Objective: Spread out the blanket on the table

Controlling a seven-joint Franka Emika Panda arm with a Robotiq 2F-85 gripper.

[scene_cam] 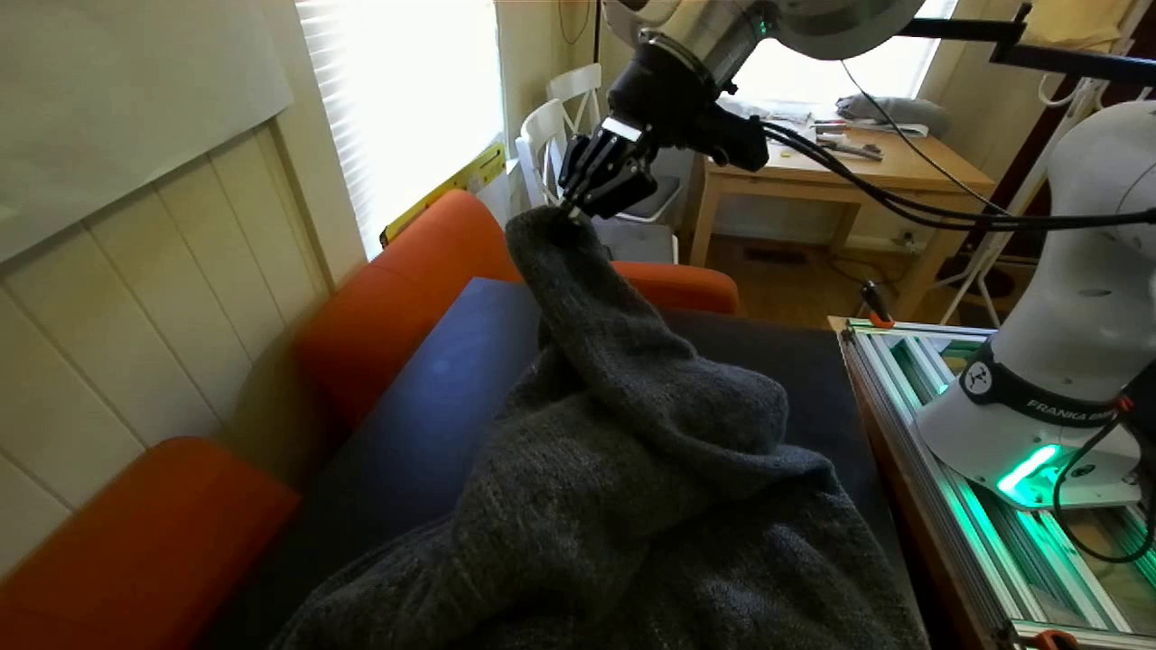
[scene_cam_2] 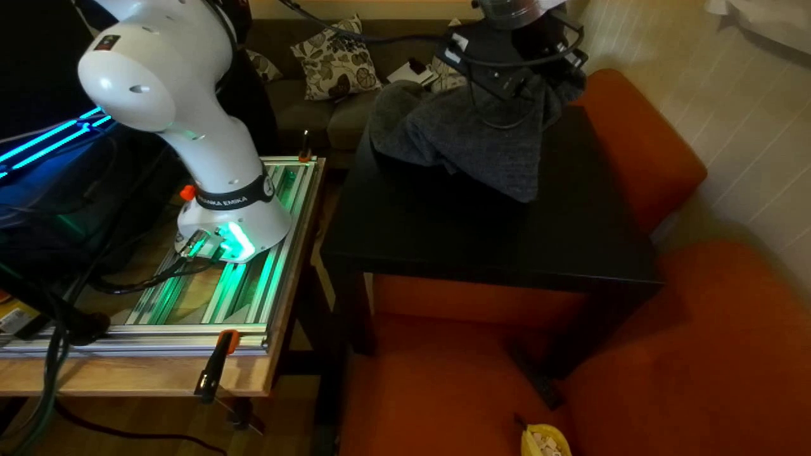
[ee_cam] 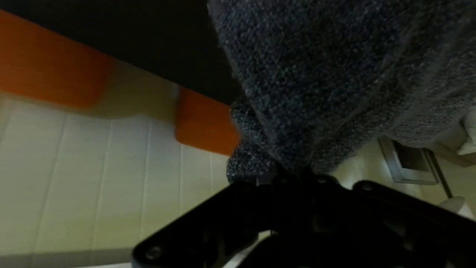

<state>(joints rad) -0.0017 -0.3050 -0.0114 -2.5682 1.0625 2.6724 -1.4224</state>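
- in an exterior view, the claw (scene_cam: pixel 574 210) is clamped on a fold of the blanket (scene_cam: pixel 578 487) and holds it raised off the table (scene_cam: pixel 424 370).
- the step in hand looks like drawing the cloth out: a piece is gripped and raised, yet most of it is far from flat.
- the blanket is dark grey, heathered and fuzzy; from the claw it drops as a thick, rolled ridge into a slumped heap on the table, with its near part cut off by the bottom of the frame.
- dark matte strips of the table show uncovered on both sides of the heap.
- in an exterior view, the blanket (scene_cam_2: pixel 469 139) bunches over the far part of the table (scene_cam_2: pixel 488 240), while the near part lies uncovered.
- the grip itself is hidden here behind the claw's housing. a pointed end of cloth hangs low; i cannot tell whether it touches the table.
- the next move probably calls for carrying the held fold out across the uncovered part, low enough to lay it down, then letting go; further pulls seem likely.
- in the wrist view, the jaws meet in murk on a gathered pinch of blanket, a smaller tuft bulging beside it; the cloth fans upward, speckled and soft-looking, with an orange cushion (ee_cam: pixel 206 124) and a pale panelled wall (ee_cam: pixel 111 178) beyond.
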